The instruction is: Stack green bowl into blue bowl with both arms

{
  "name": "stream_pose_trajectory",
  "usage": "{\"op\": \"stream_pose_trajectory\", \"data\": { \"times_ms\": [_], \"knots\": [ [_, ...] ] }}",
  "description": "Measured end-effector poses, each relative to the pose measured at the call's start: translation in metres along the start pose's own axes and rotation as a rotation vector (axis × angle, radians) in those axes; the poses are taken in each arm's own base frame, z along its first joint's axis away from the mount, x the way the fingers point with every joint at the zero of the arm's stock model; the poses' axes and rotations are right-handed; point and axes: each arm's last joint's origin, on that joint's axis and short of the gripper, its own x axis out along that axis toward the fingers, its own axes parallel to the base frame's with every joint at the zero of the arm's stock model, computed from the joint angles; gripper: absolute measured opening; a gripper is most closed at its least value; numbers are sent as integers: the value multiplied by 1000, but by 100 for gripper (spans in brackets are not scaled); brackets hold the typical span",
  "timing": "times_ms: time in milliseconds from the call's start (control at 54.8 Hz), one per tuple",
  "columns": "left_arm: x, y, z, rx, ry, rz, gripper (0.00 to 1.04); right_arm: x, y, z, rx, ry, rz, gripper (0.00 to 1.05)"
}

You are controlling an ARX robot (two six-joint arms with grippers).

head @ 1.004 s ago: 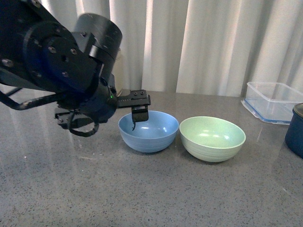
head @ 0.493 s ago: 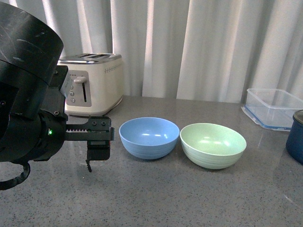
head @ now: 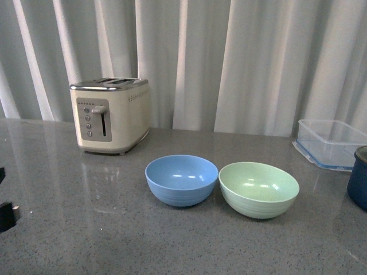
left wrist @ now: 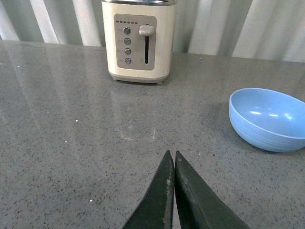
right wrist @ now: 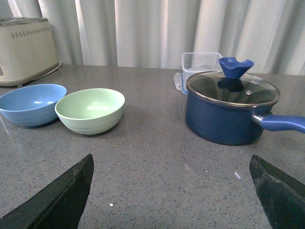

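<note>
The light blue bowl [head: 181, 179] and the pale green bowl [head: 258, 189] stand side by side, touching or nearly so, upright and empty on the grey counter [head: 114, 240]. The blue bowl also shows in the left wrist view [left wrist: 267, 118]. Both show in the right wrist view, blue [right wrist: 31, 103] and green [right wrist: 90, 109]. My left gripper [left wrist: 171, 155] is shut and empty, low over bare counter, well short of the blue bowl. My right gripper [right wrist: 171, 164] is wide open and empty, back from the green bowl. In the front view only a dark bit of the left arm [head: 4, 215] shows.
A cream toaster [head: 112, 114] stands at the back left. A clear box [head: 330, 143] and a dark navy pot [right wrist: 228, 109] with a glass lid stand at the right. White curtains hang behind the counter.
The left arm has pulled back from over the blue bowl, leftward and out of the front view. The bowls have not moved.
</note>
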Motion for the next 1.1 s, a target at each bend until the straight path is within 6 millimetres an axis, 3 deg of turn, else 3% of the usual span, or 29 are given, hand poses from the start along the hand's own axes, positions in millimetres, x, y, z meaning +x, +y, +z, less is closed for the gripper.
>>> {"op": "stream_pose_trajectory", "data": {
  "times_ms": [329,511,1095],
  "knots": [
    [-41,17,-16,4,8,4,4,0,0,0,0,0,0,95],
    [-56,27,-14,3,-1,-10,4,0,0,0,0,0,0,95],
    [-88,30,-6,2,-25,4,4,0,0,0,0,0,0,95]
  ]
}}
